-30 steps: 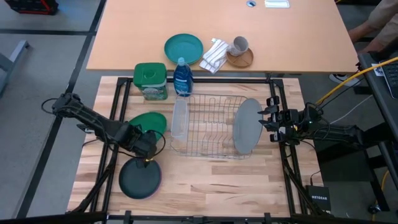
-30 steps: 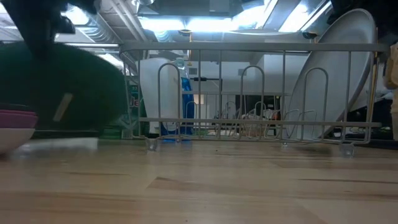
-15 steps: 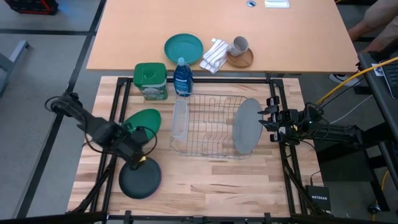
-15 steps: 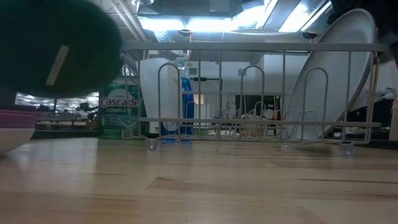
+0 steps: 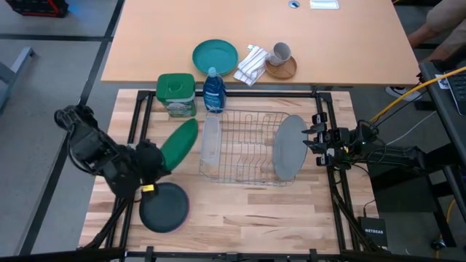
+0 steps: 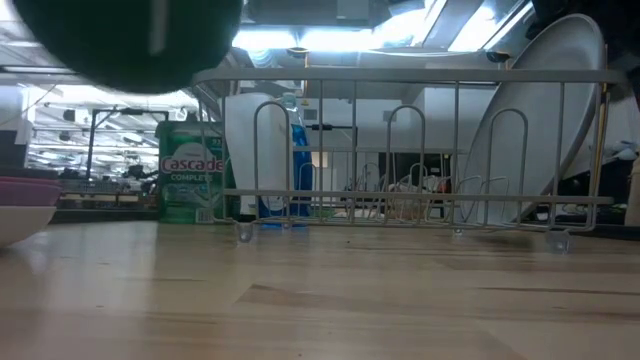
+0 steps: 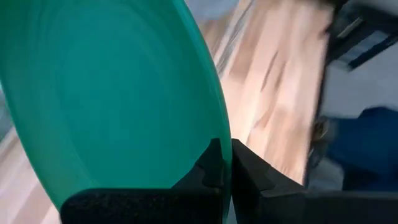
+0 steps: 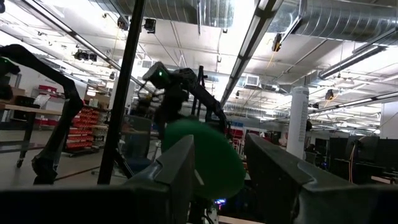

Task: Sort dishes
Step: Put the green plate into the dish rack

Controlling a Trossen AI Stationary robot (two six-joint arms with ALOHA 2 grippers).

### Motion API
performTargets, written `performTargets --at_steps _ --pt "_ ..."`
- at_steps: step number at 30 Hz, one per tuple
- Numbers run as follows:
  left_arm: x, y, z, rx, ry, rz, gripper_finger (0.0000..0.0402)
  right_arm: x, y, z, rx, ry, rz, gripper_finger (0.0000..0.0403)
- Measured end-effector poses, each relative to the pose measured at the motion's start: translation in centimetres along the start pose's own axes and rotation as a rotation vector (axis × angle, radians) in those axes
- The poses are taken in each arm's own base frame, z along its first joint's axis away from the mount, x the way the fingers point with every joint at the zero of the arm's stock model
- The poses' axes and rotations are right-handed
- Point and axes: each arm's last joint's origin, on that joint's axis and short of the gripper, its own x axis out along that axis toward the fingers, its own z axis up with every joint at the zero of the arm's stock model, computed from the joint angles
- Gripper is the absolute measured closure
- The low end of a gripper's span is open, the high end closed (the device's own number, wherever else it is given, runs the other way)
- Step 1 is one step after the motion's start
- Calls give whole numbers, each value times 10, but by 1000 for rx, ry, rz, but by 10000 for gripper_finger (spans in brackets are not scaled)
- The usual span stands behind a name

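Note:
My left gripper point(image 5: 151, 161) is shut on the green plate point(image 5: 178, 143), held in the air left of the wire dish rack point(image 5: 240, 145). The plate also shows in the low view point(image 6: 120, 40) and fills the left wrist view point(image 7: 106, 93). The large light grey plate point(image 5: 287, 147) stands on edge in the rack's right end. The dark grey plate point(image 5: 164, 208) lies flat at the near left. In the low view a pink plate point(image 6: 25, 188) rests on a white one point(image 6: 14, 222). My right gripper point(image 5: 316, 138) is open and empty, right of the rack. My left gripper pinches the green plate's rim point(image 7: 219, 134) between its two fingers, one on each face. The fingers come from the table's near left side. The plate is lifted clear of the table, tipped steeply on edge, and reaches from the fingers toward the rack.
A green-lidded tub point(image 5: 176, 94) and a blue bottle point(image 5: 213, 91) stand behind the rack. A clear plastic cutlery holder stands at the rack's left end. On the far desk are a teal plate point(image 5: 215, 56), a cloth point(image 5: 252, 64) and a mug point(image 5: 280, 52).
My left gripper has risen with the green plate and drawn a little toward the table's left edge, turning as it went. The plate has gone from nearly flat to steeply tipped on edge and stands higher over the table.

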Motion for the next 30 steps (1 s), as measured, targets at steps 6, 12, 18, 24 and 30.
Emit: performTargets --at_steps 6,12,18,24,30 --pt "-5 -21 18 72 -236 -123 401 0 0 0 0 0 0 256" --pt "-12 -41 38 181 -458 -220 401 0 0 0 0 -1 0 256" --pt "-4 -65 54 323 -625 -233 401 0 0 0 -1 -4 0 256" --pt "26 -91 61 442 -690 -222 401 0 0 0 -2 -5 0 256" --pt "69 -116 65 528 -726 -215 401 0 0 1 -2 -5 0 256"
